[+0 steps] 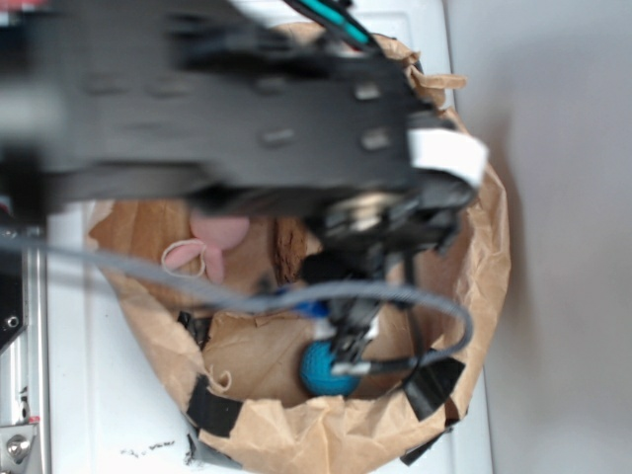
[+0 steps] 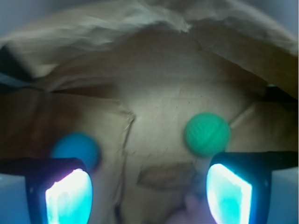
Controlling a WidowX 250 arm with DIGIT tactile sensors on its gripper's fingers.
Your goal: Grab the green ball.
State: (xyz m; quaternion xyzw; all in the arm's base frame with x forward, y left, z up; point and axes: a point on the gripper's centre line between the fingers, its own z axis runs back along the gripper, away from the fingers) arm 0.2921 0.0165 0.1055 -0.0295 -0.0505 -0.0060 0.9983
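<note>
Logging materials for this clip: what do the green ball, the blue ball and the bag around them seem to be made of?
Green ball: looks like yarn or knit fabric, matte; curved strand-like lines cross its surface, though blur leaves it open.
Blue ball: matte and apparently smoother; too blurred to name the material.
Bag: brown paper, matte, creased and crumpled, with a rolled rim and black tape patches.

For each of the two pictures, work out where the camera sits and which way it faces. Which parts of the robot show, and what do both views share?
Exterior: overhead, looking down into the paper bag; the blurred black arm fills the top.
Wrist: on the arm, facing the bag floor; both fingers show, spread apart, the green ball above the right one.
Shared: the bag and the blue ball.
</note>
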